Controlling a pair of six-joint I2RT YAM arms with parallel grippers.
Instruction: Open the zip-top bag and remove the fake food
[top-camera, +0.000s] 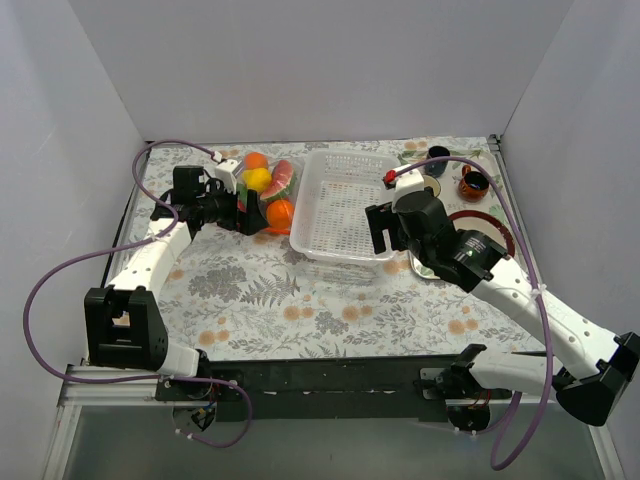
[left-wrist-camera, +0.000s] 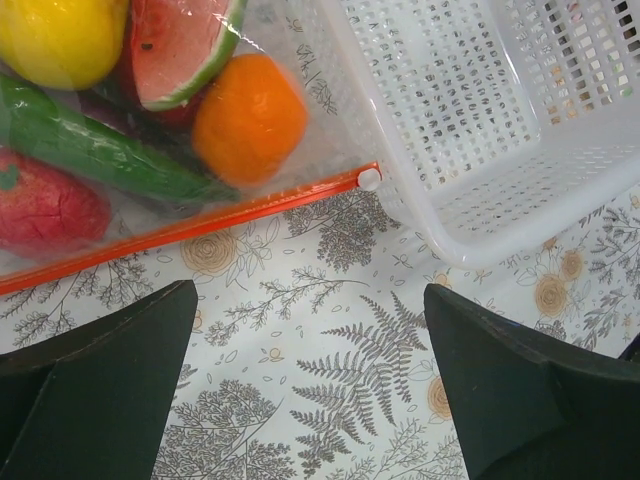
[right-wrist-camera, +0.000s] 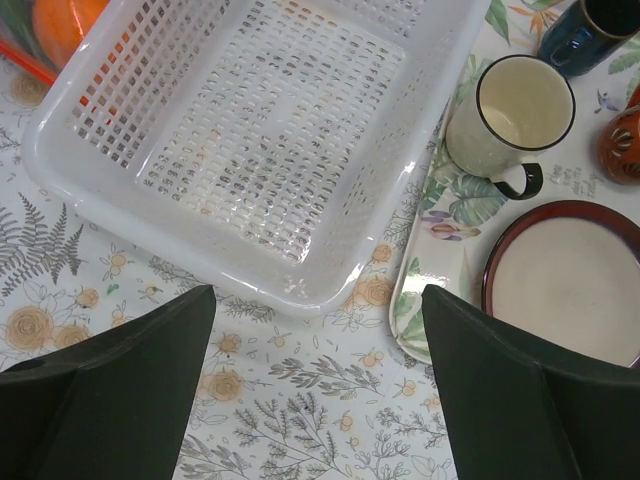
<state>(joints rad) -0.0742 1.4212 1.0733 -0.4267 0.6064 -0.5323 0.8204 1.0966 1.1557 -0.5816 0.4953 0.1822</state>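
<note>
The clear zip-top bag (top-camera: 266, 190) lies at the back left, touching the white basket's left side. Its orange zip strip (left-wrist-camera: 200, 225) faces my left gripper, with a white slider (left-wrist-camera: 369, 179) at the strip's right end. Inside lies the fake food: a lemon (left-wrist-camera: 60, 40), a watermelon slice (left-wrist-camera: 180, 50), an orange (left-wrist-camera: 250, 118), a green cucumber (left-wrist-camera: 90, 150) and a strawberry (left-wrist-camera: 45, 205). My left gripper (left-wrist-camera: 310, 300) hovers open just short of the strip, over bare cloth. My right gripper (right-wrist-camera: 318, 295) hangs open at the basket's near right corner, holding nothing.
The empty white perforated basket (top-camera: 345, 200) stands in the middle. To its right are a leaf-patterned tray (right-wrist-camera: 430, 290) with a cream mug (right-wrist-camera: 510, 115), a red-rimmed plate (right-wrist-camera: 570, 280), a dark blue cup (top-camera: 438, 155) and a brown cup (top-camera: 473, 183). White walls enclose the table.
</note>
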